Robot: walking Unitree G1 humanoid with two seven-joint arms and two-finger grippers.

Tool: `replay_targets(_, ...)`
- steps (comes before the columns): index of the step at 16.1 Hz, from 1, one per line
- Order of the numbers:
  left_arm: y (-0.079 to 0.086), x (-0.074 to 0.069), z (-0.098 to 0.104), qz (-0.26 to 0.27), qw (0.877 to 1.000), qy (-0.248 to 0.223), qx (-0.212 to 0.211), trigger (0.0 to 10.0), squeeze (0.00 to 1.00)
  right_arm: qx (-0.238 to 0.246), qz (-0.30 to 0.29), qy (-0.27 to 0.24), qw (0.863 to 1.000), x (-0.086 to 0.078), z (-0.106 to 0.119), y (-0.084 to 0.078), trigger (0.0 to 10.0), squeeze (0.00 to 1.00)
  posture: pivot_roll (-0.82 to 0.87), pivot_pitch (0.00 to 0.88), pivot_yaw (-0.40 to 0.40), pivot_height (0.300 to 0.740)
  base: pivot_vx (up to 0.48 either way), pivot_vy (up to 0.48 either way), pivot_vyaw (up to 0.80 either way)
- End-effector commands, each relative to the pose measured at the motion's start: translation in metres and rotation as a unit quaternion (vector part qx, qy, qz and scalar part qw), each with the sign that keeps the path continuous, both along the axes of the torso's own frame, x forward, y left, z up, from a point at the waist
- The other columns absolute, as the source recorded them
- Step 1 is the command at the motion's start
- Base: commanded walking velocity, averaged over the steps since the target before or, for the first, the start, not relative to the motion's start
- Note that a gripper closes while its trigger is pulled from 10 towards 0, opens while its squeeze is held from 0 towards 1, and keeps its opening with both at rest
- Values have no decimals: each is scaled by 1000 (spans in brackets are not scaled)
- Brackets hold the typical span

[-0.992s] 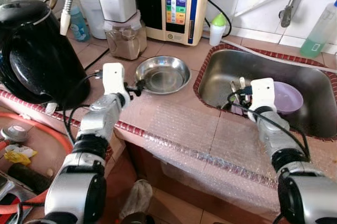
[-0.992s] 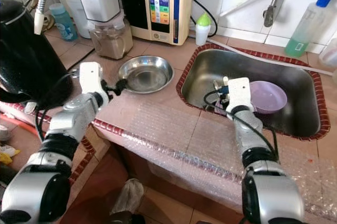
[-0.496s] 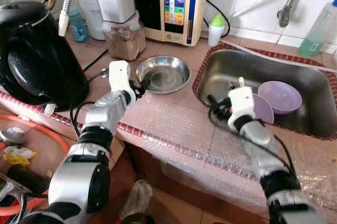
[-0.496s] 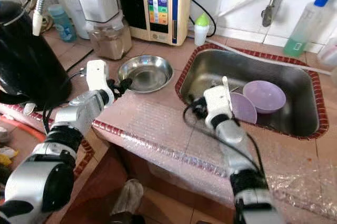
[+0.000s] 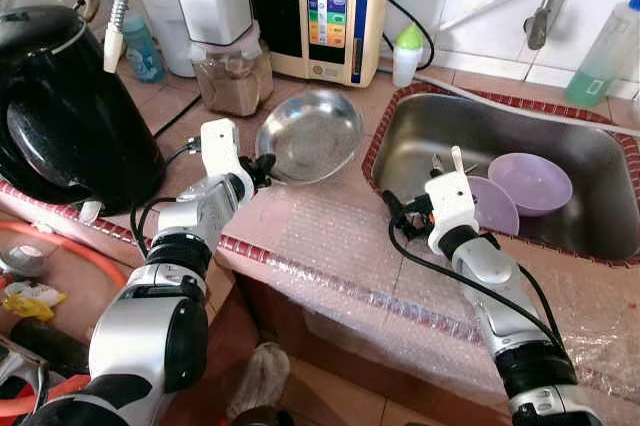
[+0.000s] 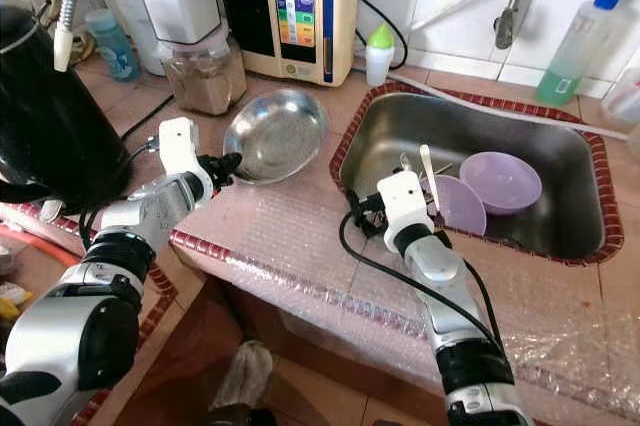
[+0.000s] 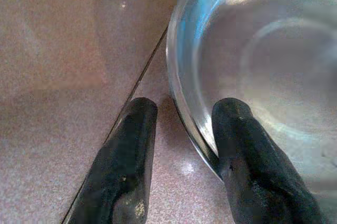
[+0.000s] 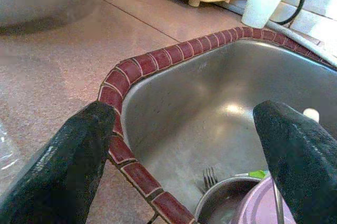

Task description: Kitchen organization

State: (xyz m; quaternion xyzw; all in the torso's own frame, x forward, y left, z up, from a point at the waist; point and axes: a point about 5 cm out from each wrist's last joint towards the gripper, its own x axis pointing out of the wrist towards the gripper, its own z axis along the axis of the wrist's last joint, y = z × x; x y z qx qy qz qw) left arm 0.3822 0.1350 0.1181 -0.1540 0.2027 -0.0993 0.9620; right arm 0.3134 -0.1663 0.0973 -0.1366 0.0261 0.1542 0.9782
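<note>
The left gripper (image 5: 262, 163) is open around the tilted steel bowl's (image 5: 312, 134) rim on the counter (image 5: 330, 221) beside the sink's (image 5: 420, 131) left edge, the right gripper (image 6: 365, 214) is hovering open over that edge, and purple bowls (image 5: 530, 183) are waiting inside, so little looks done.

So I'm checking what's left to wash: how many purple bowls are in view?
2. Both sit in the steel sink: one round purple plastic bowl lies upright near the middle, the other purple bowl leans tilted beside it. More may be hidden under them.
</note>
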Motion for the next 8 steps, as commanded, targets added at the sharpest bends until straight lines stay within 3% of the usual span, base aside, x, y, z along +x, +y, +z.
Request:
replay_targets(1, 4, 2, 2, 4, 1000, 3, -1, 0, 0, 0, 9, -2, 1000, -2, 1, 6, 10000, 0, -102, 0, 103, 740, 0, 0, 0)
replay_targets(4, 6, 3, 5, 14, 1000, -10, -8, 0, 0, 18, 0, -62, 998, 1, 22, 10, 10000, 0, -100, 0, 101, 740, 0, 0, 0)
replay_targets(8, 11, 4, 8, 23, 999, -32, 7, 0, 0, 21, -18, -103, 994, 6, 38, 8, 10000, 0, -93, 0, 95, 740, 0, 0, 0)
